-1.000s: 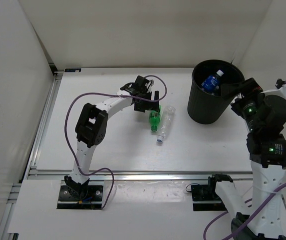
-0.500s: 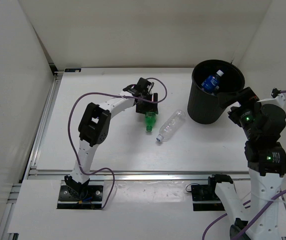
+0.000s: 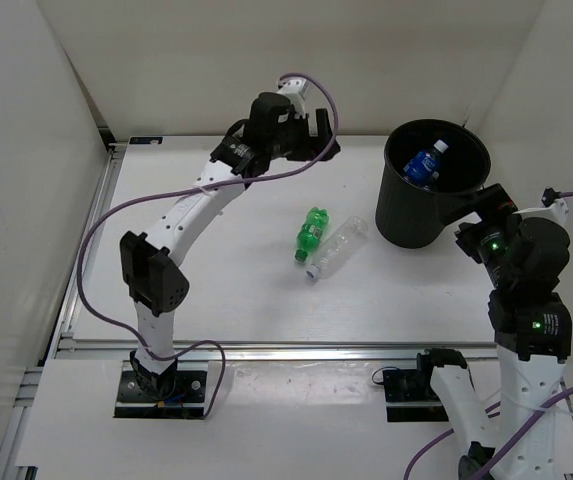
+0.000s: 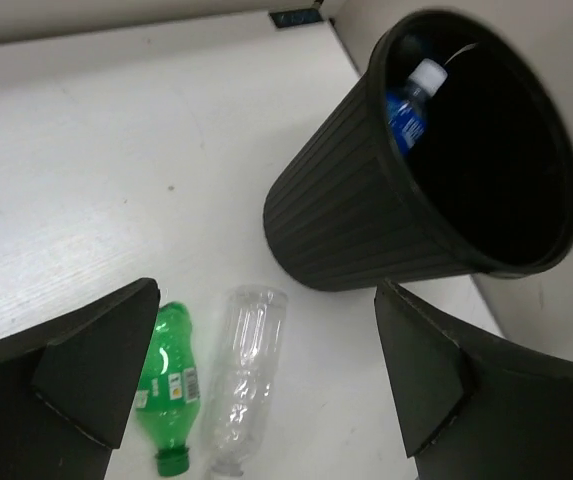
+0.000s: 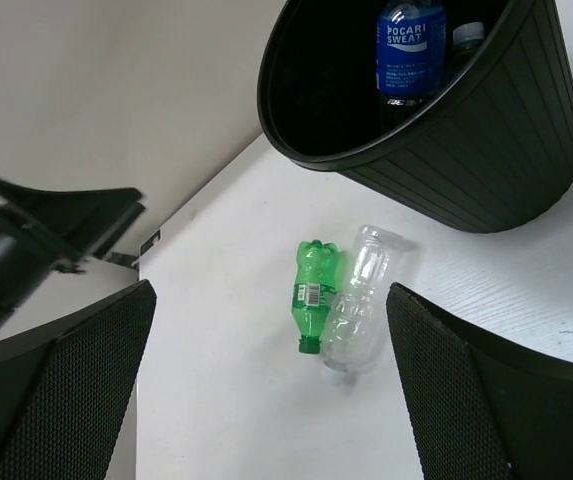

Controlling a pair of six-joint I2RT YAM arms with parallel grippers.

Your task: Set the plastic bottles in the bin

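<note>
A translucent green bottle (image 3: 309, 234) and a plain clear bottle (image 3: 334, 248) lie side by side on the white table, left of the black bin (image 3: 406, 215). A blue-labelled bottle (image 3: 423, 165) stands inside the bin. My left gripper (image 3: 316, 145) is open and empty, raised high behind the two bottles; its view shows the green bottle (image 4: 166, 385), the clear bottle (image 4: 241, 375) and the bin (image 4: 356, 230) below. My right gripper (image 3: 478, 203) is open and empty beside the bin's right wall. Its view shows both loose bottles (image 5: 313, 290), (image 5: 358, 300) and two bottles in the bin (image 5: 410, 45).
White walls close in the table at the back and on both sides. A metal rail (image 3: 266, 347) runs along the near edge. The left arm's purple cable (image 3: 116, 215) loops over the table's left half.
My left gripper has let go of the green bottle and risen up and back. The green bottle now lies against the clear one, which has shifted. The right arm has barely moved.
</note>
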